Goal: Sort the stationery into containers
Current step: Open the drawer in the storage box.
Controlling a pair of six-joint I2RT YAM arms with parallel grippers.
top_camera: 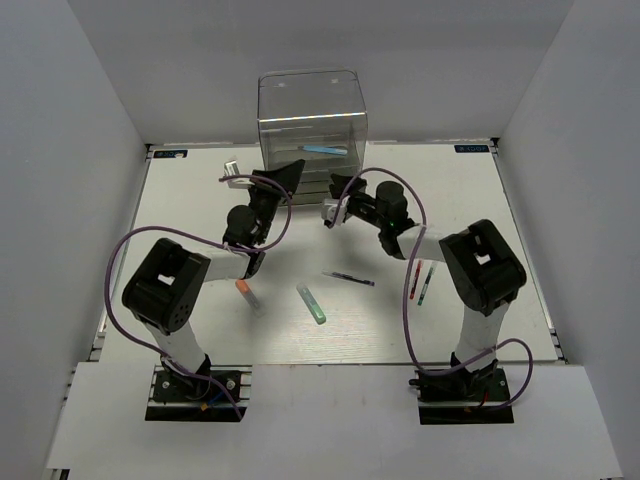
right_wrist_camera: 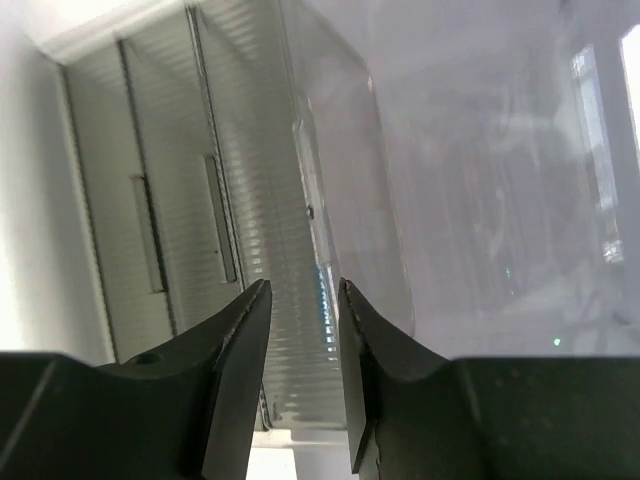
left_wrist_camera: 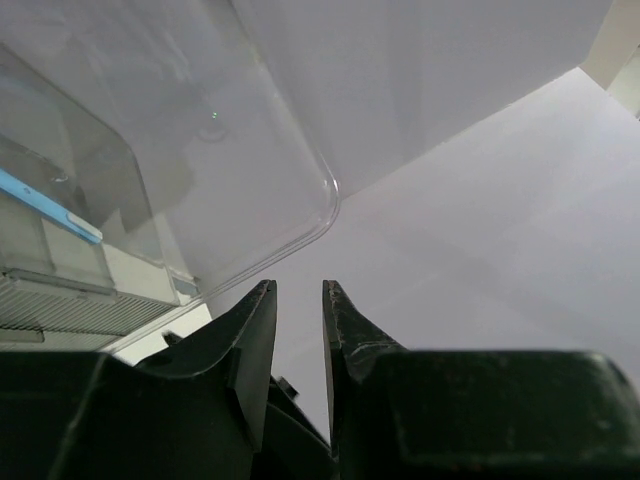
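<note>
The light blue pen (top_camera: 325, 150) lies flat inside the clear plastic drawer unit (top_camera: 312, 100), showing through glossy, round-cornered walls at the far edge of the white table (top_camera: 180, 200). I cannot tell which of the shallow drawers holds it.

Five more pieces lie loose on the matte tabletop, nearer my bases. An orange-capped marker (top_camera: 245, 291) with a pale barrel is on the left, and a green-tipped pen (top_camera: 312, 303) is just to its right. A thin dark pen (top_camera: 349, 279) lies past that. A red pen (top_camera: 414, 281) and a teal pen (top_camera: 424, 285) lie side by side close to my right arm.

My left gripper (top_camera: 293, 172) hangs just before the unit's left front. Its wrist camera shows its tapered black fingers (left_wrist_camera: 255, 330) part open with a clear gap between them, gripping nothing, below the unit's curved clear corner.

My right gripper (top_camera: 340, 188) sits near the unit's front right, facing ribbed, frosted drawer fronts (right_wrist_camera: 180, 220) with slim bar handles. Its fingers (right_wrist_camera: 245, 340) are likewise part open and hold nothing.

Purple cables (top_camera: 120, 270) loop along both arms, and plain grey walls (top_camera: 70, 150) box in the table.
</note>
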